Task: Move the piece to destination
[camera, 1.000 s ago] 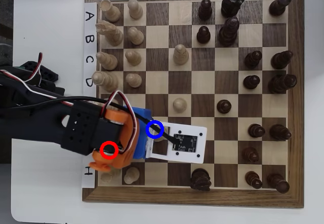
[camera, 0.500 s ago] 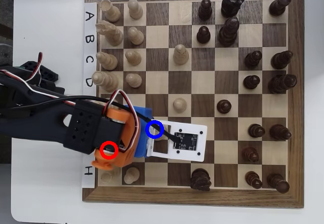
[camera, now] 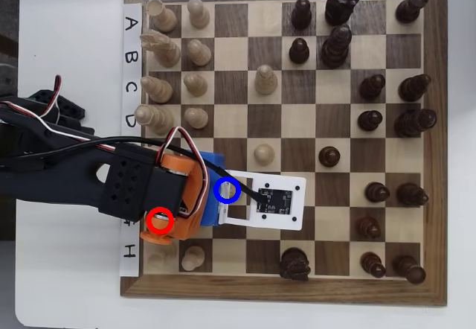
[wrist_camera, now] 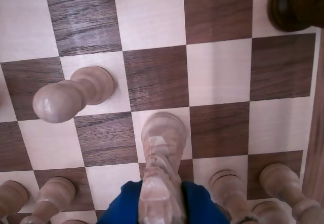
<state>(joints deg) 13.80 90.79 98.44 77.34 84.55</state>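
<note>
knight was what i saw dead centre in the wrist view, pale cream, carved head leaning toward the lens, its round base sitting on a light square of the chessboard. the blue gripper part wrapped both sides of its upper body at the bottom edge, so the fingers looked pinched on the knight, though i couldn't see the pads themselves. a round-headed cream pawn stood on a light square up and to the left of it in that view, apart from it. more cream pieces lined the bottom edge, and a dark piece sat top right.

in the overhead view the arm came in from the left over the board's left side w/ its orange wrist and the white camera board covering the knight, so i couldn't see it there. the blue ring was drawn right at the blue gripper part, col 3, and the red ring lay over the orange wrist, down-left of the blue one. cream pawn stood just above the camera board.
</note>
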